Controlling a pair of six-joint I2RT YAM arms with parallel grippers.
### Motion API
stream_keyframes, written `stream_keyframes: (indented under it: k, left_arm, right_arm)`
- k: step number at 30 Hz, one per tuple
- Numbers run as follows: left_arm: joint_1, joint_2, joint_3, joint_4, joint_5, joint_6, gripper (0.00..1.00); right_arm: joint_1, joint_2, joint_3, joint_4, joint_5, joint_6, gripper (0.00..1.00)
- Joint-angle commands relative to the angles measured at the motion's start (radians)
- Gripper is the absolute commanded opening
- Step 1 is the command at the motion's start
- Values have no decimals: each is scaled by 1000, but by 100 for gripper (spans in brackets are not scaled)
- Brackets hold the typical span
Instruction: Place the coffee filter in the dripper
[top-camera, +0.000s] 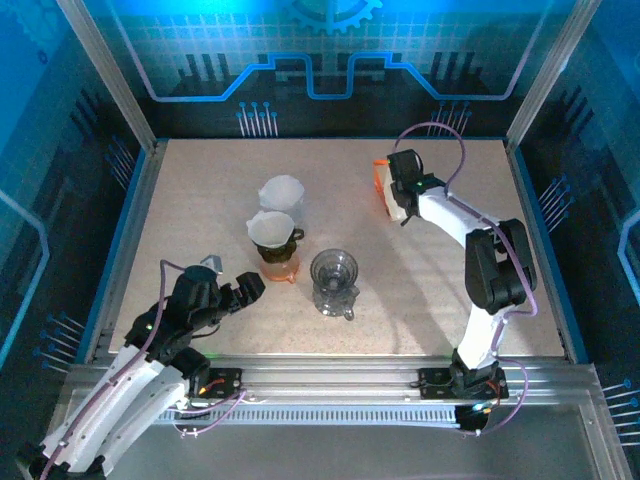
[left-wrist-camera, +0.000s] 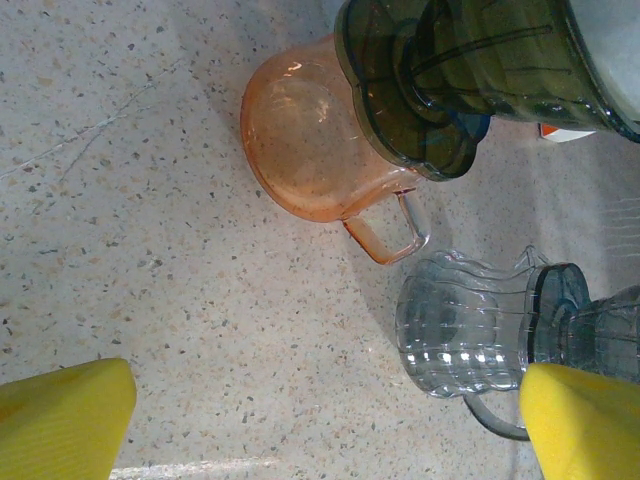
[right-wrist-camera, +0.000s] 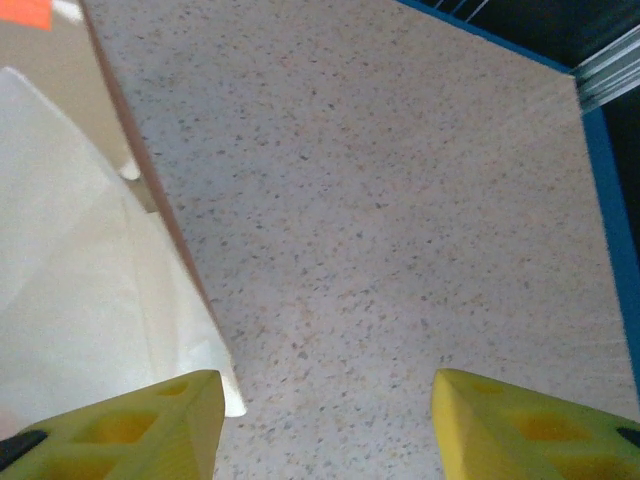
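A stack of white coffee filters (right-wrist-camera: 70, 300) stands in an orange and white holder (top-camera: 383, 185) at the back right. My right gripper (right-wrist-camera: 325, 425) hovers open beside it, and a filter's corner hangs just past its left fingertip (right-wrist-camera: 140, 430); nothing is held. In the middle, a dark dripper (top-camera: 273, 232) lined with white paper sits on an orange cup (top-camera: 282, 268). A clear dripper (top-camera: 334, 280) stands to its right. My left gripper (top-camera: 236, 286) is open and empty, low at the front left, facing the orange cup (left-wrist-camera: 300, 140) and the clear dripper (left-wrist-camera: 470, 330).
A white cone-shaped piece (top-camera: 282, 192) stands behind the dark dripper. Blue rails (top-camera: 545, 250) and metal posts bound the speckled tabletop (top-camera: 200, 200). Bare table lies in front of my right gripper and at the left side.
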Motion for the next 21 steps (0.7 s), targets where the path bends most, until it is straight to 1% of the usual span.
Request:
stream_keyframes:
  k: [1, 5, 7, 10, 13, 17, 21]
  left_arm:
    - [9, -9, -11, -11, 16, 5, 99]
    - [9, -3, -14, 5, 17, 3, 99]
    - [9, 4, -14, 14, 20, 1, 99]
    - [9, 8, -14, 17, 25, -2, 99]
    - [9, 5, -14, 8, 25, 1, 99]
    - [9, -1, -12, -1, 22, 6, 99]
    - [9, -3, -15, 2, 22, 5, 99]
  right_arm:
    - [-6, -96, -23, 9, -145, 79, 57]
    - [-6, -93, 39, -26, -298, 218, 53]
    - [-6, -76, 64, -28, -334, 307, 52]
    - [-13, -42, 85, -17, -357, 433, 47]
    - [-11, -3, 102, -10, -342, 529, 43]
    - [-13, 39, 114, 17, -366, 616, 41]
    - [-13, 70, 125, 13, -353, 684, 39]
